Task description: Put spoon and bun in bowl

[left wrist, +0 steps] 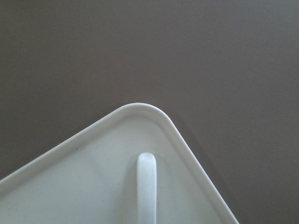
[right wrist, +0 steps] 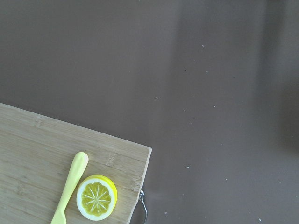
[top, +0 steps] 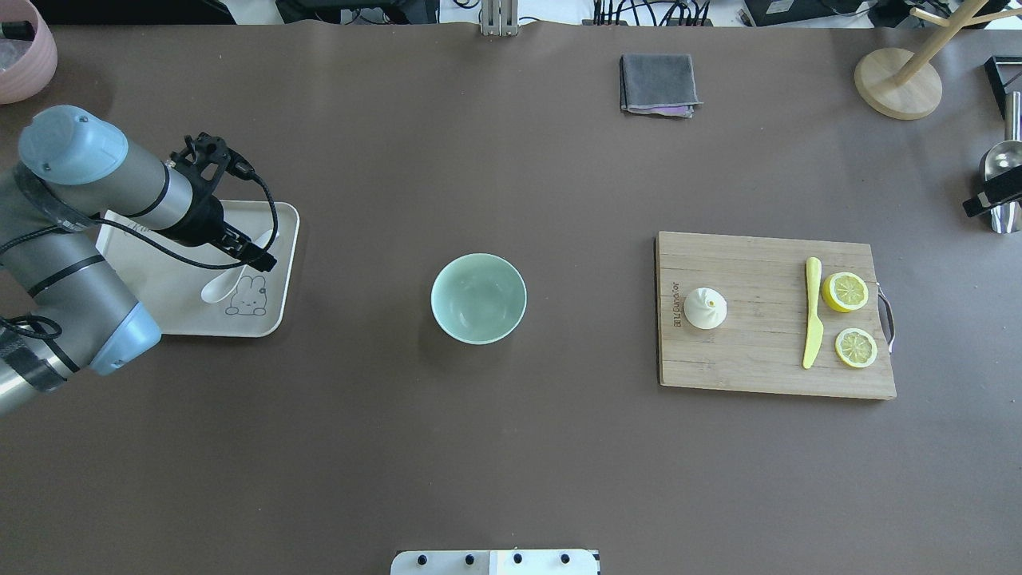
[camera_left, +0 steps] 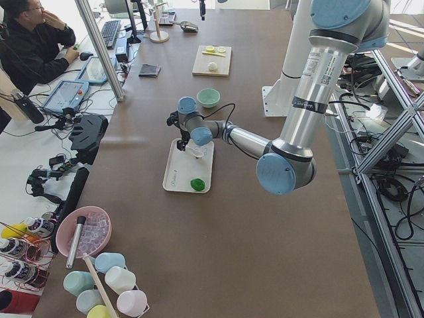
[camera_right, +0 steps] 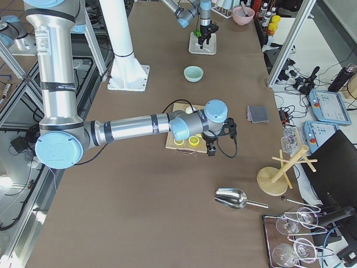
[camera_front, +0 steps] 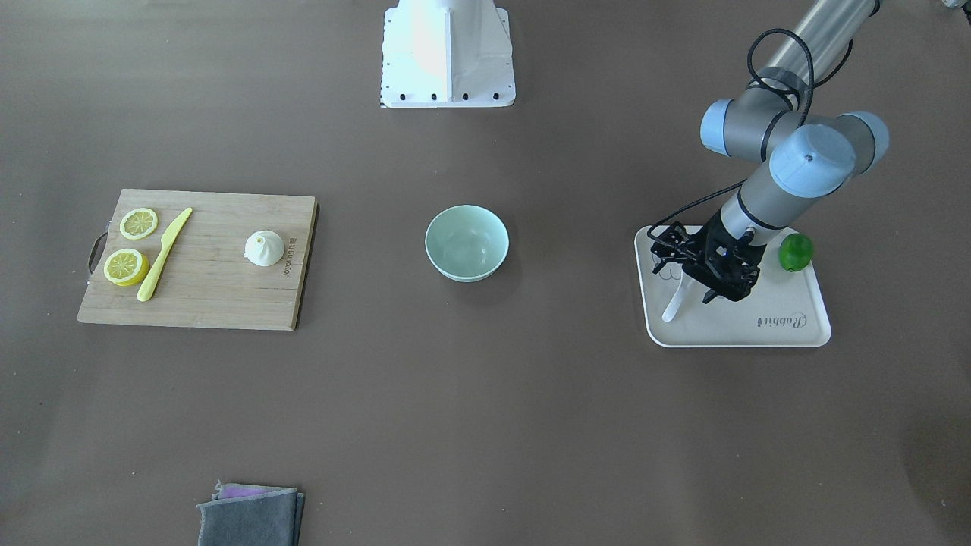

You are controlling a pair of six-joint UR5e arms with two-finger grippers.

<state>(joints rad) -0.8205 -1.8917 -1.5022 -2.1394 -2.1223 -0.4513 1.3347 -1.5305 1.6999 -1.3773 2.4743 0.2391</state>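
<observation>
The white spoon (camera_front: pixel 674 305) lies on a cream tray (camera_front: pixel 758 332) on my left side; its scoop shows in the overhead view (top: pixel 215 289). My left gripper (camera_front: pixel 696 282) is low over the tray, open, its jaws either side of the spoon's handle (left wrist: pixel 146 186). The white pleated bun (camera_front: pixel 264 248) sits on a wooden cutting board (camera_front: pixel 220 299) on my right side. The empty mint-green bowl (camera_front: pixel 466 243) stands mid-table between them. My right gripper (camera_right: pixel 211 146) hangs near the board's outer edge; I cannot tell whether it is open or shut.
A green lime (camera_front: pixel 796 252) sits on the tray beside my left wrist. Two lemon halves (camera_front: pixel 139 224) and a yellow knife (camera_front: pixel 163 254) lie on the board. A folded grey cloth (top: pixel 657 84), a metal scoop (top: pixel 1002 164) and a wooden stand (top: pixel 898 80) are at the far side.
</observation>
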